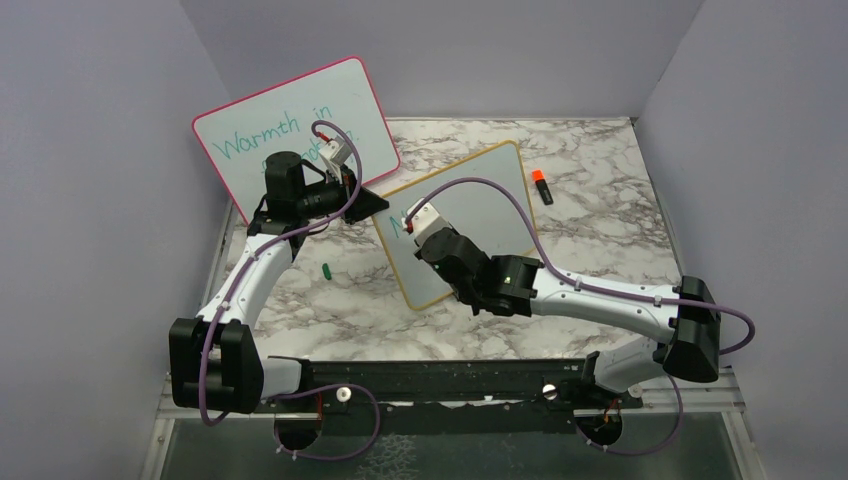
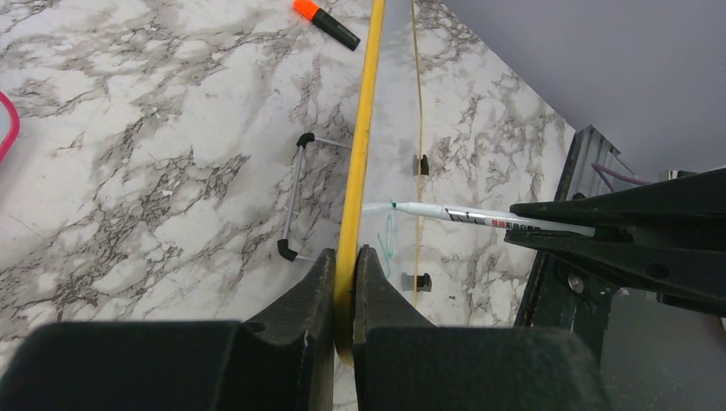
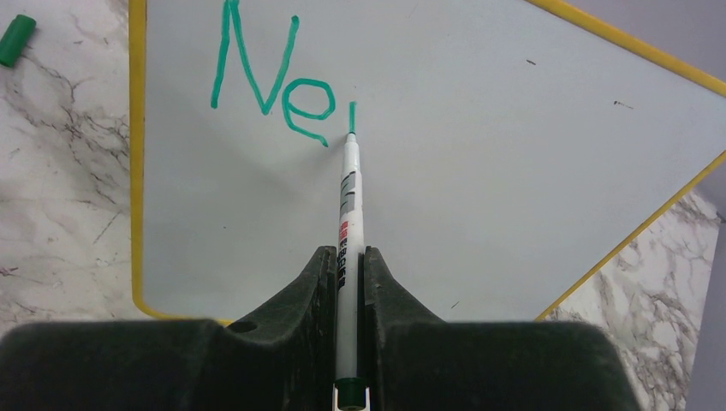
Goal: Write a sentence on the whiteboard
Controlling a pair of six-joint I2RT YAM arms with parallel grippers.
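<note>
The yellow-framed whiteboard (image 1: 487,203) stands tilted at mid table. My left gripper (image 1: 374,204) is shut on its left edge; in the left wrist view the gripper (image 2: 347,257) pinches the yellow frame (image 2: 364,128). My right gripper (image 1: 422,236) is shut on a white marker (image 3: 349,188) with a teal tip. The tip touches the board (image 3: 479,154) at the foot of a short stroke (image 3: 352,116) just after the teal letters "Ne" (image 3: 270,77). The marker (image 2: 462,214) and writing (image 2: 387,244) also show in the left wrist view.
A larger pink-framed board (image 1: 290,130) reading "Warmth in…" leans at the back left. An orange-capped black marker (image 1: 541,186) lies right of the yellow board. A green cap (image 1: 327,269) lies on the marble left of it. The board's wire stand (image 2: 291,201) rests behind it.
</note>
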